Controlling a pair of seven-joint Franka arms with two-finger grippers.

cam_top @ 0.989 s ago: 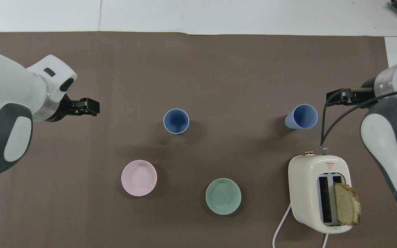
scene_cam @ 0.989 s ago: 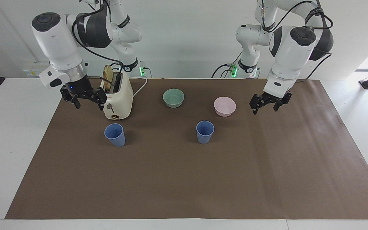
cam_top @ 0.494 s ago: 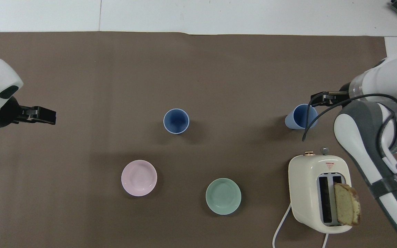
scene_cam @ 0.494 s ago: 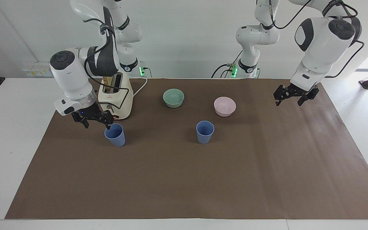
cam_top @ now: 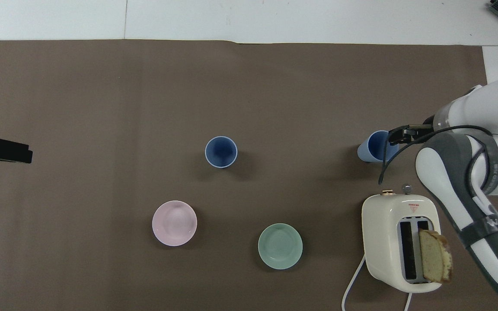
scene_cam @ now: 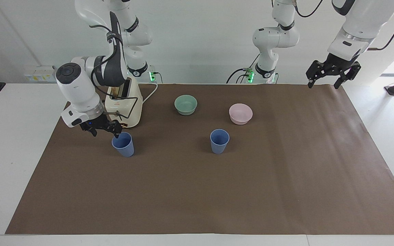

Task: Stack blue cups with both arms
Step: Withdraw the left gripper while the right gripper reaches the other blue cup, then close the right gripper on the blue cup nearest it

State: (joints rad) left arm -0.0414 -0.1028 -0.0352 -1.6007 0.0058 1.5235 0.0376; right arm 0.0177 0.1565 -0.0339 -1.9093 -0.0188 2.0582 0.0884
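Two blue cups stand upright on the brown mat. One cup (scene_cam: 123,144) (cam_top: 377,146) is next to the toaster, toward the right arm's end. The other cup (scene_cam: 219,141) (cam_top: 221,151) stands mid-table, farther from the robots than the pink bowl. My right gripper (scene_cam: 104,131) (cam_top: 399,134) is open and low beside the first cup, one fingertip (scene_cam: 116,133) at its rim. My left gripper (scene_cam: 323,79) (cam_top: 3,150) is open, empty and raised high over the mat's edge at the left arm's end.
A cream toaster (scene_cam: 124,104) (cam_top: 400,242) with a bread slice in it stands right by the right arm. A pale green bowl (scene_cam: 185,104) (cam_top: 280,246) and a pink bowl (scene_cam: 240,113) (cam_top: 174,223) sit nearer to the robots than the cups.
My right gripper came down from beside the toaster to the rim of the cup next to it. My left gripper rose and drew back toward its end of the table.
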